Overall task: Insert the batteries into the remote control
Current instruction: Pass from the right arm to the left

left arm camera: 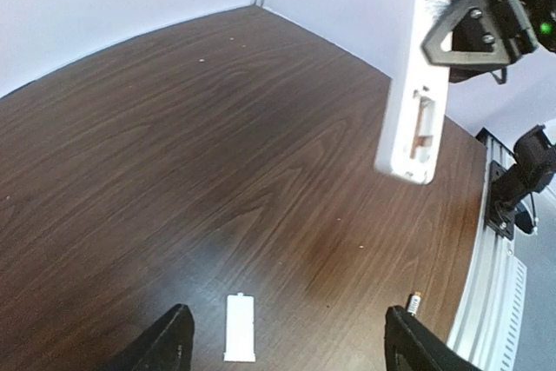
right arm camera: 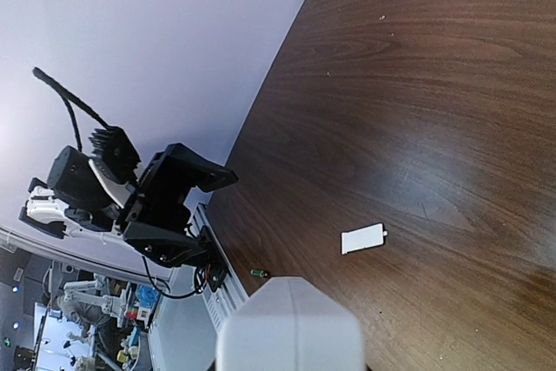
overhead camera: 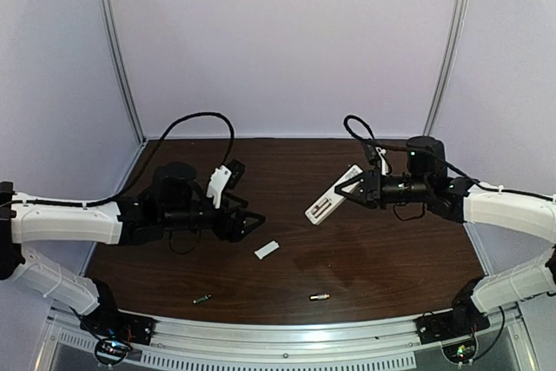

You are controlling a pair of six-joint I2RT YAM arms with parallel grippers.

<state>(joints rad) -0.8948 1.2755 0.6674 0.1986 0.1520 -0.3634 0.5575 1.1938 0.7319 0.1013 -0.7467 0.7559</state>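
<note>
The white remote control [overhead camera: 333,197] is held up off the table by my right gripper [overhead camera: 351,188], shut on its far end, with the open battery bay facing up. In the left wrist view the remote [left arm camera: 415,102] hangs at the upper right. In the right wrist view its blurred end [right arm camera: 291,329] fills the bottom. One battery [overhead camera: 202,300] lies near the front edge at the left, the other [overhead camera: 320,296] at the front centre. My left gripper [overhead camera: 254,223] is open and empty, just left of the small white cover piece [overhead camera: 267,249].
The cover piece [left arm camera: 240,327] lies flat on the brown table below the left gripper [left arm camera: 169,345]. A battery [left arm camera: 413,303] lies near the front edge. A metal rail [overhead camera: 278,341] runs along the front edge. White walls enclose the back and sides.
</note>
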